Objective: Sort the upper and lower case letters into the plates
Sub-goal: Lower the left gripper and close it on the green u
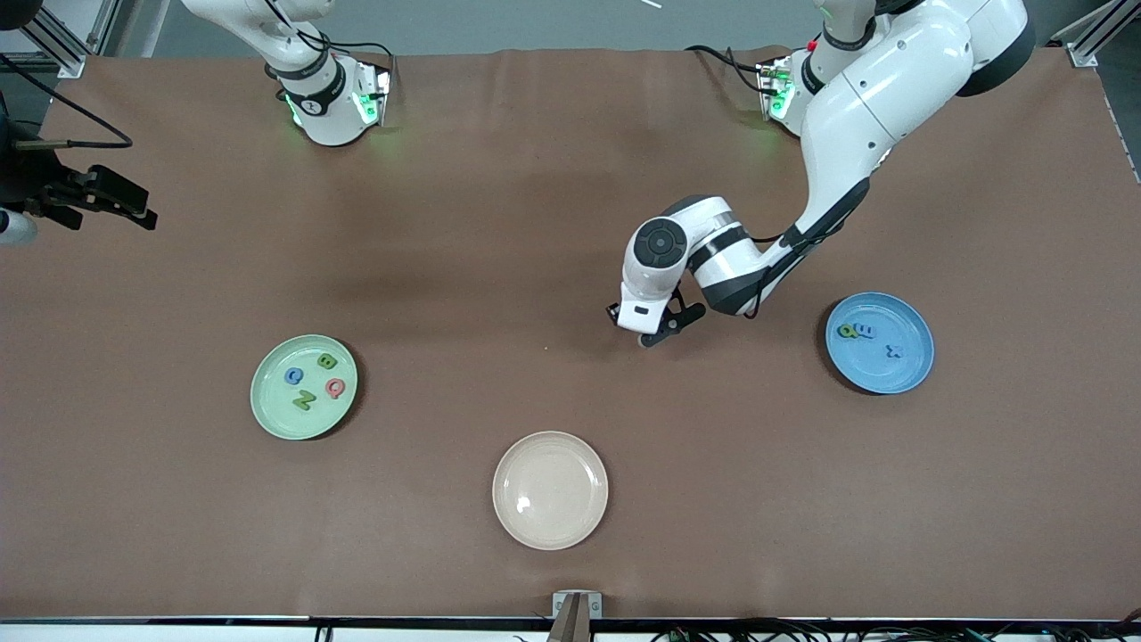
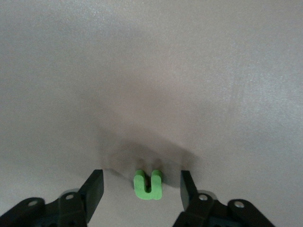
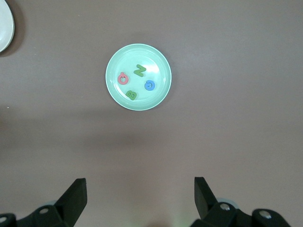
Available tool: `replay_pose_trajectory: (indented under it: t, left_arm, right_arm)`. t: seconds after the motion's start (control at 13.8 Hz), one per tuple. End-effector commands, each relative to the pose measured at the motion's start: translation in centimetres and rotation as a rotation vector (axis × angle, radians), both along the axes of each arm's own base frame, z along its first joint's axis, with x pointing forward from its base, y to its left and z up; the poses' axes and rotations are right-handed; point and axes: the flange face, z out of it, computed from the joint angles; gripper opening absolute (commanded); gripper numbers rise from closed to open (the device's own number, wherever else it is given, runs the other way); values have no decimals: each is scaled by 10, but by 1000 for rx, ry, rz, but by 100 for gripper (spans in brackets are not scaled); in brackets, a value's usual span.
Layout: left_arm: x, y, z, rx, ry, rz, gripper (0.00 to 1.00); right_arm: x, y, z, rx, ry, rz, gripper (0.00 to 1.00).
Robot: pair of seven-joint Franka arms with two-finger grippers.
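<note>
Green u between the left gripper's fingers

Left gripper (image 2: 142, 189) sits low over mid-table, fingers parted, astride the green letter u (image 2: 148, 184), not touching; blue plate (image 1: 880, 343) at three o'clock. Right gripper (image 3: 140, 198) waits, wide.

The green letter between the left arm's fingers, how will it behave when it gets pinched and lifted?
The green letter u looks chunky and tiny, so probably light and fairly stiff. It lies flat on the table, so rolling seems unlikely. Being so small between the left gripper fingers, it might twist or slip.
</note>
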Motion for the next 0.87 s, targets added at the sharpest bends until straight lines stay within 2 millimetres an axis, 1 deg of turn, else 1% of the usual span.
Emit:
replay_pose_trajectory:
  t: [0.0,0.36,0.51,0.65,0.79]
  left_arm:
    - [-1,-3,-1,-6,-6,14,68]
    - [-2,-3,-3,-7,-1,16,54]
    - [-3,-5,-3,-9,-1,14,50]
    - [-6,-9,-2,-9,0,7,48]
    - [-7,-9,-3,-8,1,7,45]
  right_arm:
    - [-9,1,1,15,-5,6,100]
    - [-9,1,2,15,-6,6,100]
    - [-9,1,2,15,-6,6,100]
    - [-9,1,2,15,-8,6,100]
    - [-9,1,2,15,-12,6,100]
